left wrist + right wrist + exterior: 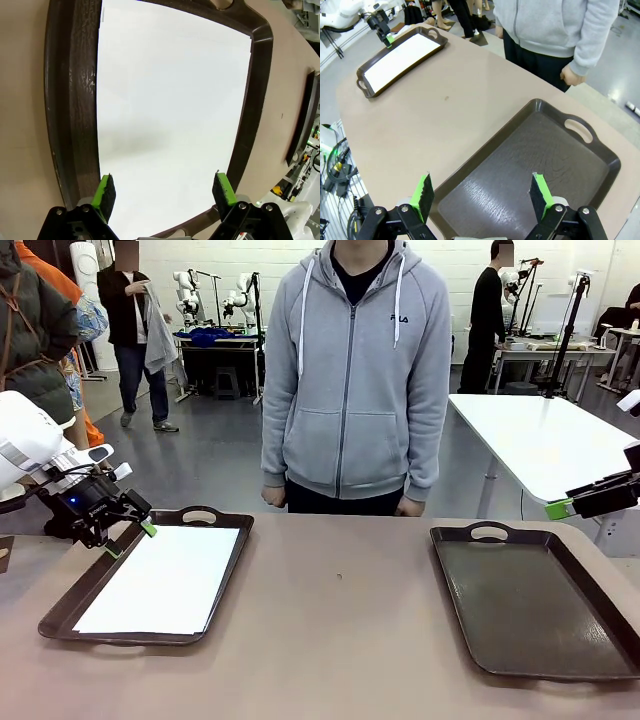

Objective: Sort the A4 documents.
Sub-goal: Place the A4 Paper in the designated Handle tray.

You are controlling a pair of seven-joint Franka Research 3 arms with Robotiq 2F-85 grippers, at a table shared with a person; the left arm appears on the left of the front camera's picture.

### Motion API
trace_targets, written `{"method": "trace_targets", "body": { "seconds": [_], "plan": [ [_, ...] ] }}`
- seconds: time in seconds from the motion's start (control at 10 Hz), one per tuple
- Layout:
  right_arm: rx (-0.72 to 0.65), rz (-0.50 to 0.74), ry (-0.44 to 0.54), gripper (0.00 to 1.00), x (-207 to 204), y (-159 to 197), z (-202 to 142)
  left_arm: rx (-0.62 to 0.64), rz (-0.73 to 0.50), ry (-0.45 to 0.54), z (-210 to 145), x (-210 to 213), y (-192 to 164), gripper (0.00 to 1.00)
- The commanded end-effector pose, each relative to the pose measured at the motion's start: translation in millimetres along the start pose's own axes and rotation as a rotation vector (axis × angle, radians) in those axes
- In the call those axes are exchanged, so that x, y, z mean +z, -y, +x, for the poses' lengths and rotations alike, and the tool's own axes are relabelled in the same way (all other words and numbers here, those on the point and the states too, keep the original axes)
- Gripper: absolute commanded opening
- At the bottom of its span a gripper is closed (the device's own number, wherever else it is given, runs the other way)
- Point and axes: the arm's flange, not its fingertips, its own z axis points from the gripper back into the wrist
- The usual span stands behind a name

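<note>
The left gripper (128, 537) hovers with its jaws spread wide and nothing between them, just over the far left corner of the left tray (62, 615), where the A4 documents (165, 580) lie flat in a white stack. The right gripper (482, 199) is likewise wide open and empty above the near edge of the right tray (600, 172). A person (355, 380) in a grey hoodie stands across the table (340, 590).

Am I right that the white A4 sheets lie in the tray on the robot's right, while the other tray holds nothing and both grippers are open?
Not quite. The A4 sheets lie in the tray on the robot's left, as the front view shows; the right tray holds nothing. The left gripper and right gripper are indeed open.
</note>
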Motion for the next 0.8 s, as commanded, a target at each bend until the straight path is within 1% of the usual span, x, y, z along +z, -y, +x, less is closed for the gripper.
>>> {"method": "trace_targets", "body": {
  "seconds": [0.0,0.7],
  "plan": [
    [0.005,0.02,0.027,1.0,-4.1,3.1,-1.4,-0.01,0.013,0.0,2.7,2.1,-2.3,1.0],
    [0.005,0.02,0.027,1.0,-4.1,3.1,-1.4,-0.01,0.013,0.0,2.7,2.1,-2.3,1.0]
  ]
}}
